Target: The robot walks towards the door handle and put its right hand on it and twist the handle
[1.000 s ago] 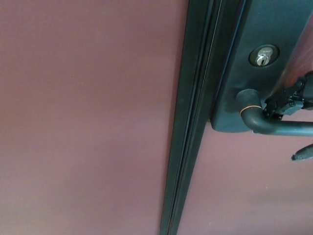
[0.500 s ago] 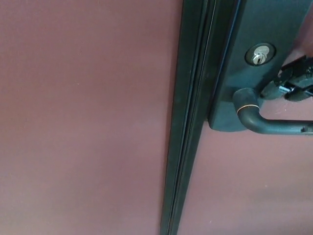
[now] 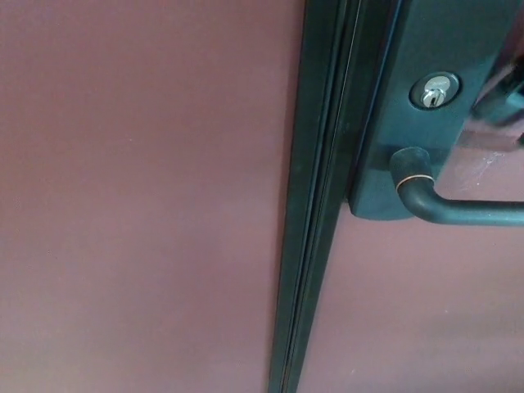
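Door handle: the dark lever door handle [image 3: 458, 209] juts rightward from the backplate [image 3: 426, 98], below the keyhole [image 3: 434, 90], running off the picture's right edge.
Right hand: only a dark sliver [image 3: 503, 90] shows at the right edge, above the lever and apart from it; whether its fingers are spread or curled, I cannot tell.
Left hand: out of sight.
Risk: a blind reach may land on the backplate or slide off the lever, so the twist never bites.

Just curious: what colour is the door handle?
Dark, nearly black, with a thin coppery ring near its bend; the door handle shows in the head view.
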Robot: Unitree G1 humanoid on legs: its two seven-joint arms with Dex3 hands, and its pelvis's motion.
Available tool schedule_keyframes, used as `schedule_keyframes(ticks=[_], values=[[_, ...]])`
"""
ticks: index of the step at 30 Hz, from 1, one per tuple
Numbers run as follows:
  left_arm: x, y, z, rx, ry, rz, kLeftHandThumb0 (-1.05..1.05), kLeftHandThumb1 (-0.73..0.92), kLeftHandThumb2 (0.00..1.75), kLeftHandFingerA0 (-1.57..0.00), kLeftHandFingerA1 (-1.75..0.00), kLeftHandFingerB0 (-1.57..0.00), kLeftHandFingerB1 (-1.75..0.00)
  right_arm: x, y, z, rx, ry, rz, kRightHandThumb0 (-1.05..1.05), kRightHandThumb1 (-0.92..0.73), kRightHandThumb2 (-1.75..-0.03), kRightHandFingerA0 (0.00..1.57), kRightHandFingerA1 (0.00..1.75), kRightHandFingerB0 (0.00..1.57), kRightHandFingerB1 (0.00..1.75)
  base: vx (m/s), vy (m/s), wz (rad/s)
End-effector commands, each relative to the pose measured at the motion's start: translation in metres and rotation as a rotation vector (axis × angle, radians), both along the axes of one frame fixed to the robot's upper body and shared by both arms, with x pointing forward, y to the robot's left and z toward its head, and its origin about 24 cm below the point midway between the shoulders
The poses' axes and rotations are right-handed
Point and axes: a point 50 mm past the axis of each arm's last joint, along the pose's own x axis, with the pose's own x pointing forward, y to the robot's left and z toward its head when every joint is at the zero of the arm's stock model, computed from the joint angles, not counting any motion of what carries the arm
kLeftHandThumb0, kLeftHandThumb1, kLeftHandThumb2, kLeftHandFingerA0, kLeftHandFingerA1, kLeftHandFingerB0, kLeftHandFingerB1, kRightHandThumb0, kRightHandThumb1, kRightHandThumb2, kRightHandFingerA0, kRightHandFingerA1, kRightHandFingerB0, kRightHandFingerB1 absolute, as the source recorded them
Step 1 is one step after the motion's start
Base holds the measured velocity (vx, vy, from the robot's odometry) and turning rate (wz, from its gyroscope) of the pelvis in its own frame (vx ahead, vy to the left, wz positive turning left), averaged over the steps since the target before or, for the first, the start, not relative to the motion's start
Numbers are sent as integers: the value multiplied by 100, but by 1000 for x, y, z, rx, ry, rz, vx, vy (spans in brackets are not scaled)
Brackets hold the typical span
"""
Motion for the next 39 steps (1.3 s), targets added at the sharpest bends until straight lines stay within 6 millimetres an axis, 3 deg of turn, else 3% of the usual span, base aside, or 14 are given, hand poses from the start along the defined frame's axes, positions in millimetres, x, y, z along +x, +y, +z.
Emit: schedule_keyframes(ticks=[1,4,5,6,9,10,22,26,30,32,35,36,37,39], values=[[-4,0,0,-8,6,11,-39,45,73,-65,-58,-53,-53,-25,-1,24,62,-16,85,-56,-49,-71,43,51,21,42,0,0,0],[7,0,0,-9,-9,-2,-39,45,73,-64,-58,-53,-53,-44,-9,42,72,-21,128,-57,-48,-72,42,52,24,42,0,0,0],[7,0,0,-10,-9,-4,-32,53,57,-69,-49,-57,-42,-52,-12,46,82,0,134,-56,-48,-72,42,52,24,43,0,0,0],[7,-1,-1,-15,-11,-1,-32,53,57,-69,-49,-57,-42,-61,-15,51,80,19,130,-49,-55,-57,45,46,26,35,0,0,0],[7,-2,-1,-19,-16,4,-32,53,57,-69,-49,-57,-42,-74,-21,57,70,43,123,-54,-48,-71,40,51,24,42,0,0,0],[6,-3,-2,-15,-15,8,-32,53,57,-69,-49,-57,-42,-87,-30,59,99,12,143,-48,-54,-56,44,46,27,34,0,0,0],[8,-2,-1,-18,-19,4,-32,53,57,-69,-49,-57,-42,-137,-78,38,318,23,34,-46,-54,-56,54,50,33,37,0,0,0],[29,-11,-5,-52,-69,-17,-33,52,56,-68,-47,-57,-42,-153,-120,-20,370,159,-158,-44,-55,-56,48,48,32,37,0,0,0],[29,-11,-5,-52,-72,-15,-33,52,56,-68,-47,-57,-42,-155,-122,-24,367,173,-161,-44,-55,-56,48,48,32,37,0,0,0],[37,-16,-6,-74,-111,-5,-41,42,71,-61,-56,-50,-51,-145,-135,-84,364,319,-269,-49,-59,-58,38,45,28,35,0,0,0],[37,-17,-6,-80,-123,-4,-41,42,71,-61,-56,-50,-51,-144,-139,-100,354,346,-317,-49,-59,-58,38,45,28,35,0,0,0],[38,-17,-6,-81,-134,4,-33,50,55,-65,-46,-54,-41,-139,-140,-121,356,391,-392,-47,-62,-58,36,43,28,34,0,0,0],[38,-16,-5,-82,-149,16,-33,50,55,-65,-46,-54,-41,-134,-139,-152,340,458,-498,-47,-62,-58,36,43,28,34,0,0,0],[39,-16,-5,-86,-156,21,-41,42,71,-60,-55,-48,-50,-129,-136,-176,315,512,-550,-44,-63,-59,35,42,27,34,0,0,0]])
